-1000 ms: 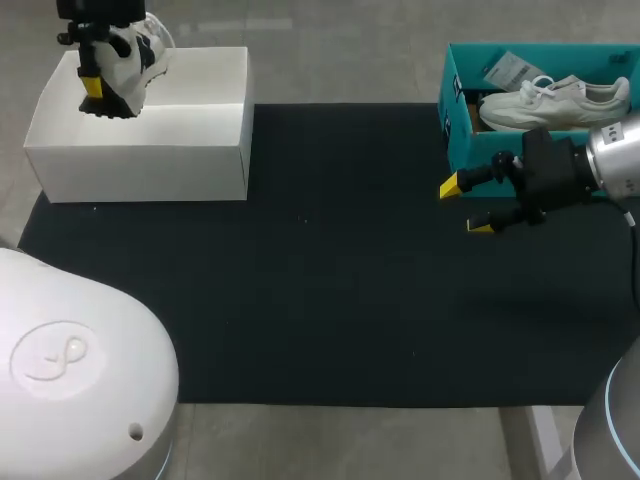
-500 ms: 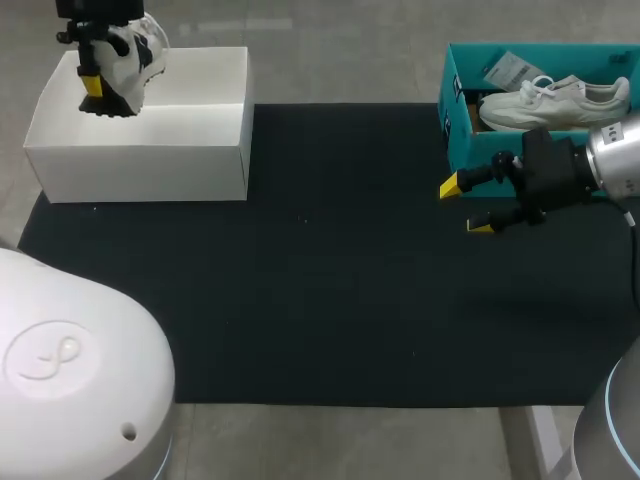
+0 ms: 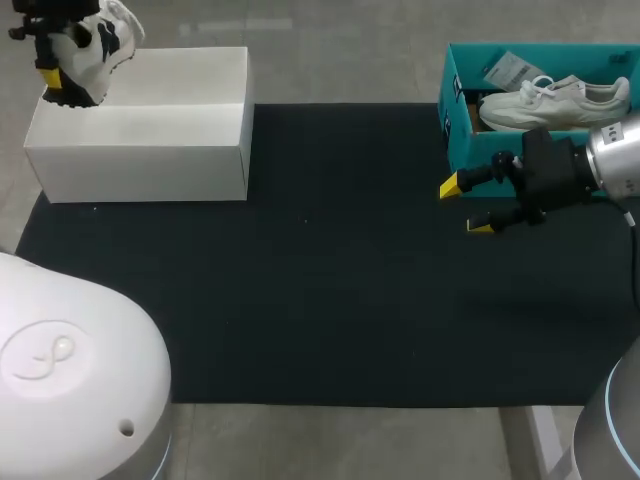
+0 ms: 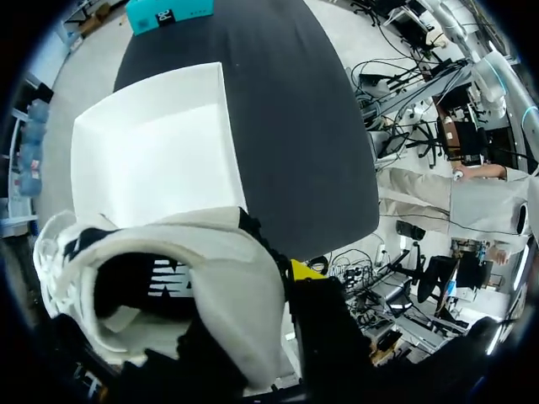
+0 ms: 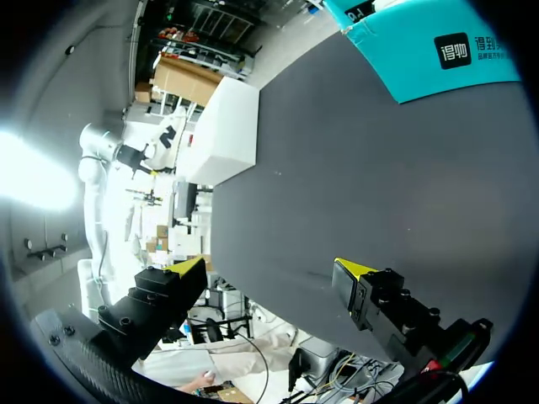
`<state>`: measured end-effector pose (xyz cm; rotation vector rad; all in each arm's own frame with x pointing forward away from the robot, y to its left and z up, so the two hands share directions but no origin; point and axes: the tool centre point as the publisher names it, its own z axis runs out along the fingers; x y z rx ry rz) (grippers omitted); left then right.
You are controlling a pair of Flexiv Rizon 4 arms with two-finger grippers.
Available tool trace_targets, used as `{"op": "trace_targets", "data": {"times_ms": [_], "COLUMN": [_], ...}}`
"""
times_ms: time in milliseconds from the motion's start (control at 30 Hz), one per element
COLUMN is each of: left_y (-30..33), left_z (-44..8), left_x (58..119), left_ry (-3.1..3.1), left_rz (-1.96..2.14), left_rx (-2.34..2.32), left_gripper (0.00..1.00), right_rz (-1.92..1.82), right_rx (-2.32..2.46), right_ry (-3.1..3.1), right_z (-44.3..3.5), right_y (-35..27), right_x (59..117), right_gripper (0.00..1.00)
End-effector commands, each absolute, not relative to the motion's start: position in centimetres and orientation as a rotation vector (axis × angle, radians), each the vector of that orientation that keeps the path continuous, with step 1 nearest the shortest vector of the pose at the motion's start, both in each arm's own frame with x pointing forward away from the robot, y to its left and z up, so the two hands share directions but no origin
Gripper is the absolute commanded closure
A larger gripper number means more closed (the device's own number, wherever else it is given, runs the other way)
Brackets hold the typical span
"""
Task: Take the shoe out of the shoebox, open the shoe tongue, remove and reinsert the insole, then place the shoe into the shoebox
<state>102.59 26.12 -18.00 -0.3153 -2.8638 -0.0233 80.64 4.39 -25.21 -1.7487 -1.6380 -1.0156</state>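
Head view puts the left jaws over the far left corner of the white shoebox, holding the black-and-white shoe aloft, clear of the box's rim. The left wrist view shows how they hold it: 1 yellow fingertip lies against the outside of the padded collar. The other is hidden, most likely inside the shoe's mouth, so I judge the jaws clamped on the collar wall rather than around the whole shoe. The dark opening faces up toward that camera, with the laces bunched at the side away from the visible tip.

From the jaws the shoe hangs steeply instead of lying flat. Its studded sole points down toward the box's far left corner and the laced end rises away, so its long axis is closer to upright than level. The white shoebox's open interior lies below and ahead of the shoe.

Bare black mat spreads from the box's near wall toward the middle, which is where the shoe would need to come down for work on the tongue.

Well apart from all this, the right jaws stand wide open and empty over the mat, just beside the near left corner of the teal shoebox, which holds a white sneaker. Only the left arm is anywhere near the shoe in play.
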Motion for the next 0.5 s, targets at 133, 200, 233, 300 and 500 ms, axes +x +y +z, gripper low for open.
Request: {"op": "trace_targets", "data": {"times_ms": [133,200,233,300,500], "left_y": [28.8,29.5,29.9,30.6,32.2], "left_z": [-19.0,-19.2,-19.3,-19.5,-20.2], "left_x": [103.2,103.6,103.8,104.0,104.9], "left_ry": [-2.912,-2.932,-2.935,-2.910,-2.694], "left_rz": [-0.048,-0.054,-0.063,-0.032,-0.122], "left_rx": [-0.352,-0.349,-0.379,-0.476,-0.850], "left_gripper": [1.00,1.00,1.00,1.00,1.00], "right_rz": [-1.013,-1.013,-1.013,-1.013,-1.013], "right_rx": [-1.753,-1.753,-1.753,-1.753,-1.753], "right_ry": [-1.638,-1.638,-1.638,-1.638,-1.638], "right_z": [-25.2,-25.2,-25.2,-25.2,-25.2], "right_y": [4.5,4.5,4.5,4.5,4.5], "right_x": [80.6,80.6,80.6,80.6,80.6], "right_gripper": [0.00,0.00,0.00,0.00,0.00]}}
